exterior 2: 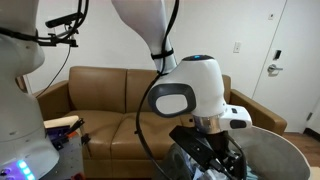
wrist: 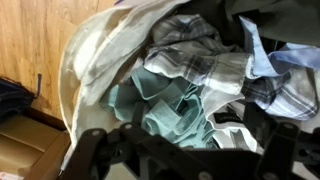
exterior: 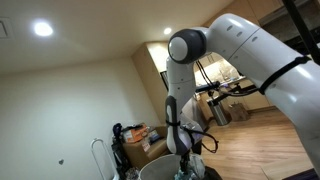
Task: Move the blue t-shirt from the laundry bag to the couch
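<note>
Teal-blue and softly creased, what was most likely the blue t-shirt (wrist: 168,112) lay in the middle of the heap inside the laundry bag (wrist: 85,70). It was half tucked under a grey-and-white plaid shirt (wrist: 205,62), and a paler blue piece (wrist: 292,85) at the right edge made that identification less than certain. In the wrist view the tool (wrist: 180,160) hung just above the clothes with its jaws spread wide and nothing between them. In an exterior view it (exterior 2: 215,155) sat low within the bag's rim (exterior 2: 275,150), with the brown leather couch (exterior 2: 110,95) behind it. The step in hand appeared to be the reach for the garment, with no grasp made yet. The next move probably called for lowering onto a raised fold of the teal cloth and pinching only that layer, since the plaid shirt overlapped it and could be dragged along.
</note>
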Robot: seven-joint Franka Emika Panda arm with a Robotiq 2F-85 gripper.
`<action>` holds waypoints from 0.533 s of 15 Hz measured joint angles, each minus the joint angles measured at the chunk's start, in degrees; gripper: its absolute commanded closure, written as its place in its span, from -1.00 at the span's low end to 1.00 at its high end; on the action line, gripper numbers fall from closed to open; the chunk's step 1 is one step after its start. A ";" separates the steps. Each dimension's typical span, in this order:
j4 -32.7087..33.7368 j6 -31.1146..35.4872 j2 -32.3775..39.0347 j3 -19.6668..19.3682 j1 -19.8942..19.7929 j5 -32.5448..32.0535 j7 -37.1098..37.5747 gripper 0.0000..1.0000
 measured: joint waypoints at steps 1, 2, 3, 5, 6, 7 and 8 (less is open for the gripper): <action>-0.03 0.00 -0.23 -0.09 0.02 0.00 0.00 -1.00; 0.04 0.00 -0.23 -0.12 -0.01 0.00 0.00 -1.00; 0.05 0.00 -0.08 -0.34 0.14 -0.19 0.00 -1.00; 0.29 0.11 0.70 -1.44 1.16 -0.83 0.00 -1.00; 0.83 0.11 1.58 -2.15 1.80 -1.06 0.00 -1.00; 1.48 0.11 2.71 -2.99 2.63 -1.26 0.00 -1.00; 2.41 0.13 4.07 -4.00 3.25 -3.61 1.07 -1.00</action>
